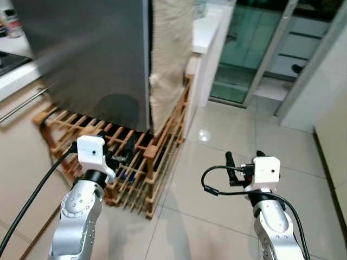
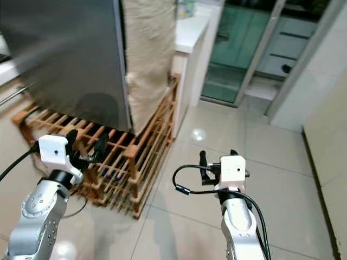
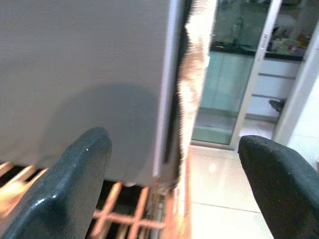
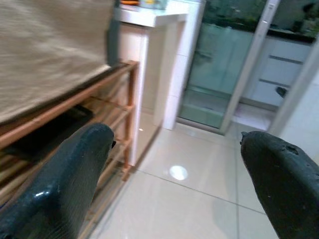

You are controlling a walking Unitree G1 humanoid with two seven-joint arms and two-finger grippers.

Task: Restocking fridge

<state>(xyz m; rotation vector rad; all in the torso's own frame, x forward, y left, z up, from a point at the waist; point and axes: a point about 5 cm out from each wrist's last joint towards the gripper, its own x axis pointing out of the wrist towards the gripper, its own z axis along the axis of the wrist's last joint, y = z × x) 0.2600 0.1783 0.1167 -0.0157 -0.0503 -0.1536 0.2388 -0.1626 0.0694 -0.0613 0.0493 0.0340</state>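
One grey fridge point(image 1: 87, 59) stands closed ahead on the left, resting on one low wooden slatted rack point(image 1: 135, 162). One beige cloth point(image 1: 171, 59) hangs along the fridge's side. The rack's contents are too dark to identify. Left gripper point(image 3: 174, 189) is wide open and empty, facing the fridge door. Right gripper point(image 4: 184, 189) is wide open and empty, above the tiled floor point(image 1: 233, 162).

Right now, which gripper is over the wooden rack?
The left gripper: it hangs above the wooden rack beside the grey fridge. The right gripper is over bare floor tiles.
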